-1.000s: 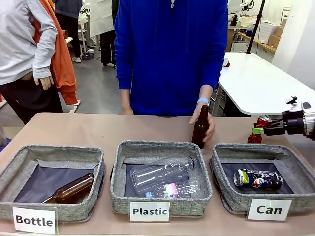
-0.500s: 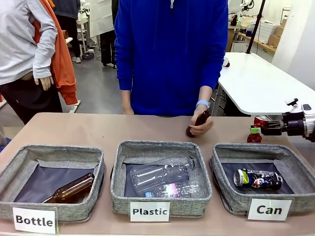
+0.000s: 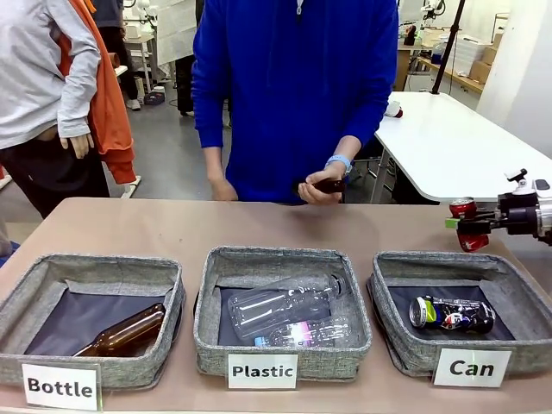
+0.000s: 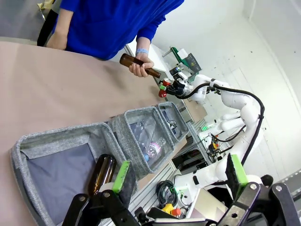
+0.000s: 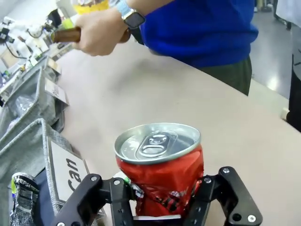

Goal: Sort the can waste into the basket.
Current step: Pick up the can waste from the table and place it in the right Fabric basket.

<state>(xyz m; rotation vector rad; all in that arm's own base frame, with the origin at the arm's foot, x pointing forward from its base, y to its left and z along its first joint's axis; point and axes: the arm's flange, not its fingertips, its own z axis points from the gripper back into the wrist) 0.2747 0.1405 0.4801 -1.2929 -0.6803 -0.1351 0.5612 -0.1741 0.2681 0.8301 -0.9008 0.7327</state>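
My right gripper [image 3: 467, 226] is shut on the red can [image 3: 471, 240], holding it on the table just beyond the far rim of the "Can" basket [image 3: 405, 349]. In the right wrist view the creased red can [image 5: 160, 174] stands upright between my fingers [image 5: 117, 200], silver top showing. The dark blue and silver can [image 3: 451, 314] lies on its side inside that basket, and shows as the blue can [image 5: 21, 197] at lower left. My left gripper [image 4: 180, 172] hangs open off to the side of the "Bottle" basket [image 4: 28, 146].
A person in blue stands across the table holding a brown bottle [image 3: 326, 184] in one hand above the far edge. The "Plastic" basket [image 3: 207, 345] holds clear bottles; the "Bottle" basket [image 3: 17, 306] holds a brown bottle [image 3: 125, 332]. Bare tabletop lies behind the baskets.
My right gripper has closed on the red can and shifted it slightly right. The person picked the brown bottle up from the table and drew it back toward their body.
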